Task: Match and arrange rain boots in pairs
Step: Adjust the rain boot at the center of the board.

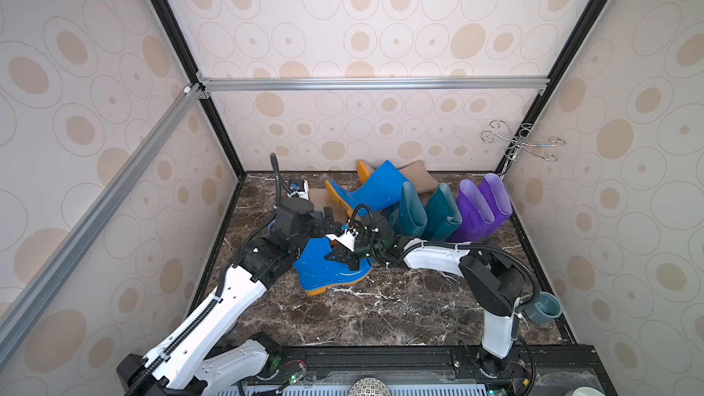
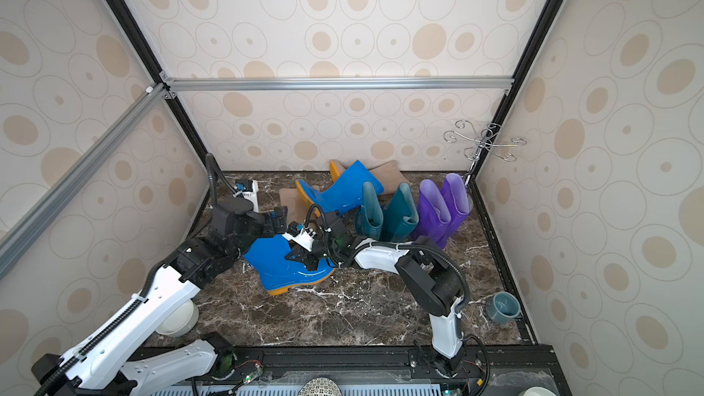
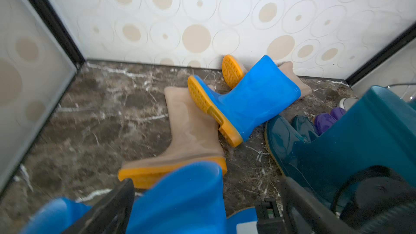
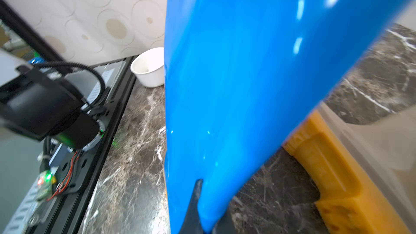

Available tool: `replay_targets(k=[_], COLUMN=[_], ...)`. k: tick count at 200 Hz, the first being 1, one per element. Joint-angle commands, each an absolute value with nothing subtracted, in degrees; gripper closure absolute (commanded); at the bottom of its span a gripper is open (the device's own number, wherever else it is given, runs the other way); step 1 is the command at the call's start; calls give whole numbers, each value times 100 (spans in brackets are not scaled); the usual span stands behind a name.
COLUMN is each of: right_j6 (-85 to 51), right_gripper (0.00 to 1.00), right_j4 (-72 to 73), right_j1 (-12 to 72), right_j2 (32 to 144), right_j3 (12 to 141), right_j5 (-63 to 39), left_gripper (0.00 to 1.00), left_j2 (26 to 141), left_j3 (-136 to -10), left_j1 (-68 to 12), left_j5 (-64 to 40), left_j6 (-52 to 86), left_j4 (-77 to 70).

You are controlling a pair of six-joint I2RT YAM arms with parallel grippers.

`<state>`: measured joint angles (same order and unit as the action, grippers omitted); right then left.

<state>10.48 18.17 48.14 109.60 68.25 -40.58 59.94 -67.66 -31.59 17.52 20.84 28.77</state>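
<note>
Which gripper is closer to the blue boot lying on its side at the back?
Left. The left gripper is open just in front of the fallen blue boot, close to its sole. The right gripper is farther toward the front, shut on the near blue boot.

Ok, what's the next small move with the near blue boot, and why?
Probably draw the left gripper back, clear of the blue boot. Its jaws stand open on either side of the shaft, while the right gripper is shut on the boot, so the right arm alone holds it. Once the left is clear, the right could likely carry it toward the teal pair.
</note>
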Motion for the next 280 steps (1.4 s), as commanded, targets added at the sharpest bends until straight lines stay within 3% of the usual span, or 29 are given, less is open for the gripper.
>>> replay_targets(k=[1,50,77,156,204,226,254,280], right_j6=[1877,2661,3074,3119,3440,3518,3492,3103], right_gripper=[100,100,100,100,98,92,87,66], right_j4=[1054,343,112,1194,1683,1933,1611,1412], right_j1=[4822,4667,4666,4657,4663,4666,4659,4658], right_j2=[10826,10701,10586,10202,10102,10015,10002,9956], right_j3=[7079,7133,7115,6428,6159,6057,6276,6433], right_j5=[-4482,-4501,-4300,-3911,-3767,-3601,-3491,-3331], left_gripper=[0,0,0,0,1,1,16,60], left_j2=[6179,5957,5988,6215,6511,6516,6607,6921], left_j3=[-7323,-7205,-7314,-8005,-7544,-7474,-7544,-7465], left_j1=[-2981,-2718,-2574,-2227,-2212,-2206,-2200,-2210], left_j5=[1224,251,354,86,-276,-250,-1021,-1502], left_j6=[375,-959,-1407,-2055,-2065,-2109,-1925,-1706], left_j4=[3757,4246,4644,5729,5891,5670,5355,5362])
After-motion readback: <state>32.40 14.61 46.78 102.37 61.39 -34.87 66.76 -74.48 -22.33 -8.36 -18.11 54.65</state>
